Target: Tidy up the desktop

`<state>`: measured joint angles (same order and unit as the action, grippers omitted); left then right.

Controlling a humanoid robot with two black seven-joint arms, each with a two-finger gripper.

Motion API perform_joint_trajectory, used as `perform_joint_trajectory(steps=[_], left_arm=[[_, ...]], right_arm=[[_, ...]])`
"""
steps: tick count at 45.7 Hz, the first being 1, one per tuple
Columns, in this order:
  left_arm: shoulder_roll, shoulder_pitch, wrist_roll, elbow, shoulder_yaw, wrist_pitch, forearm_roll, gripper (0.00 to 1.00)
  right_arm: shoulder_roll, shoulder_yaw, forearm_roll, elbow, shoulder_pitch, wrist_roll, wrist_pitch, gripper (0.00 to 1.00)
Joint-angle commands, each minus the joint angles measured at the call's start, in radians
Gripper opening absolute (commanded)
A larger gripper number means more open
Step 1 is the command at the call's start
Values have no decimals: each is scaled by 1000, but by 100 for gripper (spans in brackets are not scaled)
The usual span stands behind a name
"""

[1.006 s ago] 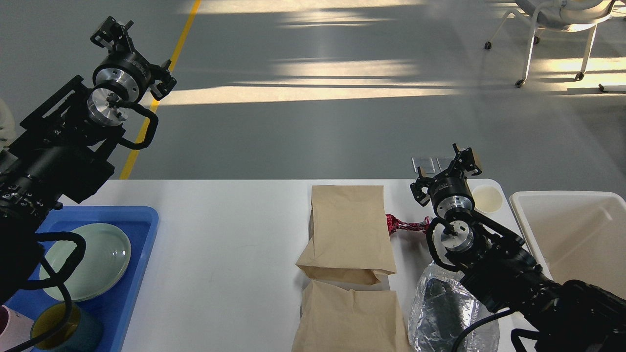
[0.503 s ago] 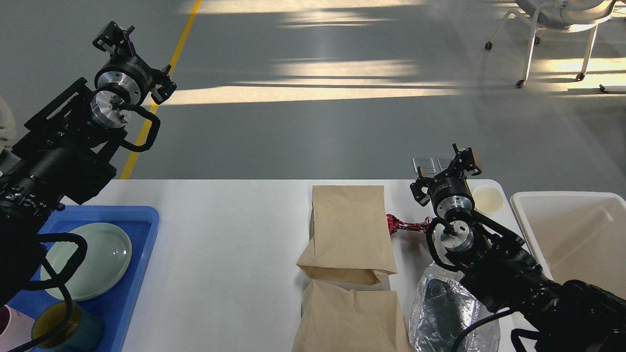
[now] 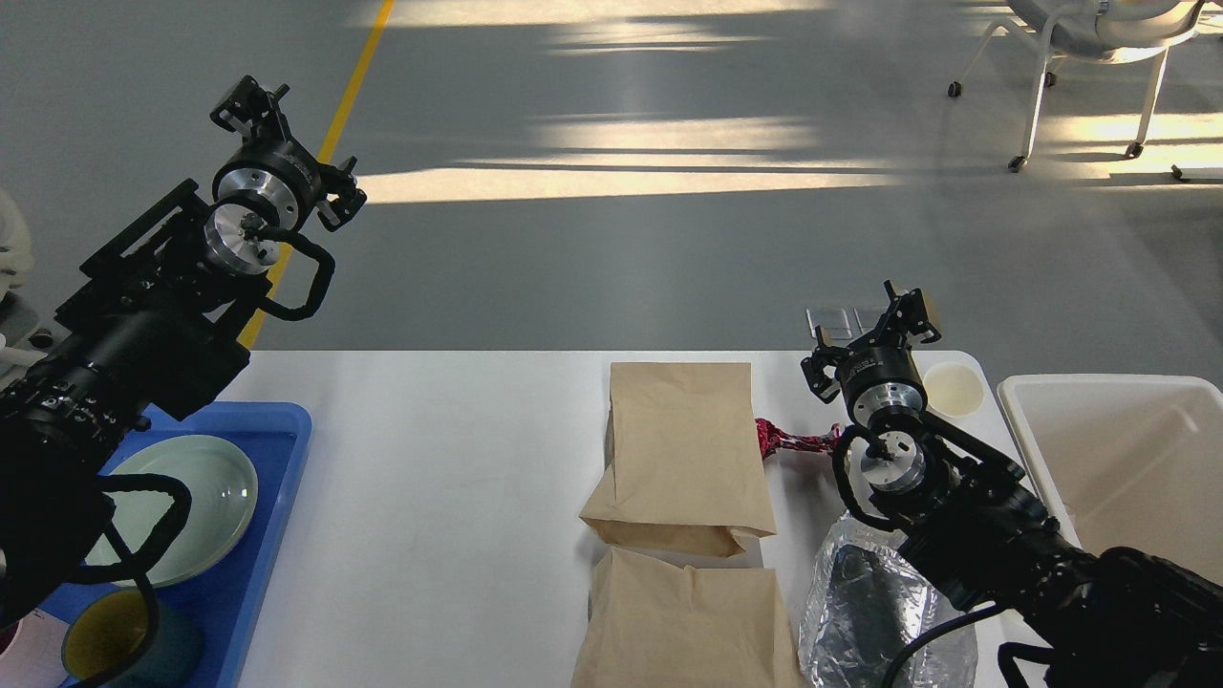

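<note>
Left end effector (image 3: 256, 103) is raised clear of the large flat white desk (image 3: 430, 478), nothing held; fingers spread wide open. Right end effector (image 3: 908, 315), above the desk's far edge, likewise.

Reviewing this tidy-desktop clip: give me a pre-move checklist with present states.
1. Left end effector empty, raised beyond the desktop: ok.
2. Right end effector holds nothing: ok.
3. Paper bags lie flat, reachable: ok.
4. Red wrapper partly behind right arm: not ok.
5. Bin open at right: ok.
6. Blue tray holds plate and cup: ok.
</note>
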<state>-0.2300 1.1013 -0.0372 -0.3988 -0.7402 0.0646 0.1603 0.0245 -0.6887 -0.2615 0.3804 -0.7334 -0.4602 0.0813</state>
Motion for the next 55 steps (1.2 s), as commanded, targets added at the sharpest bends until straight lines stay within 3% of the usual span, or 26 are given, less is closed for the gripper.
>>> perform_joint_trajectory(steps=[1, 8, 17, 25, 41, 45, 55], left_arm=[[3, -20, -4, 5, -5, -14, 2, 96], [6, -54, -9, 6, -8, -43, 8, 96], [3, -113, -16, 6, -33, -215, 7, 96], [-11, -143, -20, 6, -31, -304, -1, 96], [-51, -179, -21, 6, -33, -356, -10, 96], [-58, -193, -50, 6, -33, -391, -10, 96], [-68, -209, -182, 8, -28, -425, -10, 96]], right_arm=[[0, 0, 1, 0, -1, 0, 0, 100], [0, 0, 1, 0, 0, 0, 0, 100], [0, 0, 1, 0, 0, 0, 0, 100], [0, 0, 1, 0, 0, 0, 0, 100], [0, 0, 1, 0, 0, 0, 0, 100], [0, 0, 1, 0, 0, 0, 0, 100], [0, 0, 1, 0, 0, 0, 0, 100]])
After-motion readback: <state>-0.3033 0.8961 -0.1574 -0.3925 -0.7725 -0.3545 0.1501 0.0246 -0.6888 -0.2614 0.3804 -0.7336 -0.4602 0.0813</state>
